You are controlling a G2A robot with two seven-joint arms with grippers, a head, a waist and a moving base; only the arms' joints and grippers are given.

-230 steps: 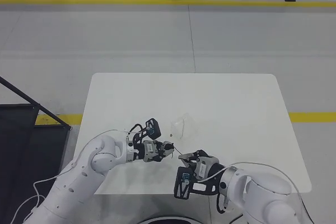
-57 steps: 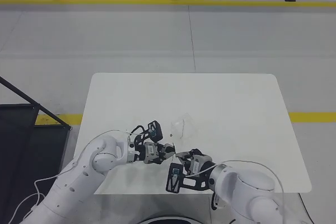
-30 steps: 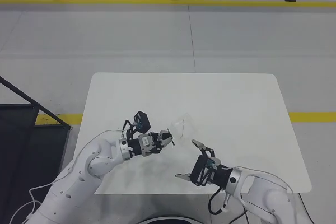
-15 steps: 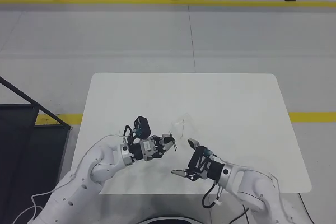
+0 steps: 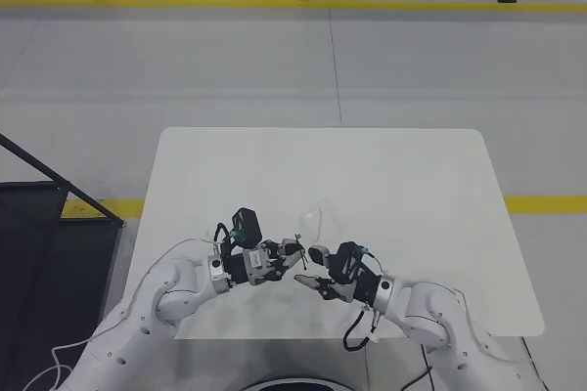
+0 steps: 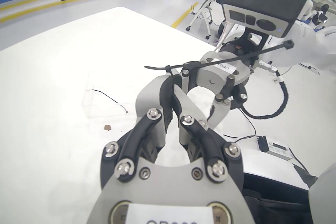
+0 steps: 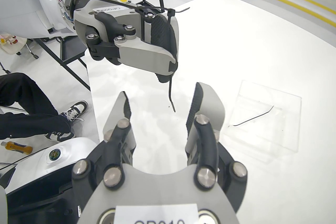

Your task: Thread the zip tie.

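Note:
My left gripper [image 5: 294,247] [image 6: 172,82] is shut on a black zip tie [image 6: 225,59] held above the white table [image 5: 421,176]. A long strap passes through a small head [image 7: 171,12] just over the fingertips. A short tail [image 7: 170,96] hangs down below them. My right gripper [image 5: 308,270] [image 7: 162,92] is open and faces the left one from close by. The tail's tip hangs at the gap between its fingers, touching neither pad as far as I can see.
A clear plastic tray [image 5: 315,221] [image 7: 265,125] lies on the table just beyond both grippers, with a spare black zip tie [image 7: 252,117] in it. A small brown speck [image 6: 107,127] sits on the table near the tray. The near table edge is close under the arms.
The right gripper, which had let go and drawn back toward the near edge, has come back open toward the left gripper. The left gripper has kept hold of the tie and shifted slightly.

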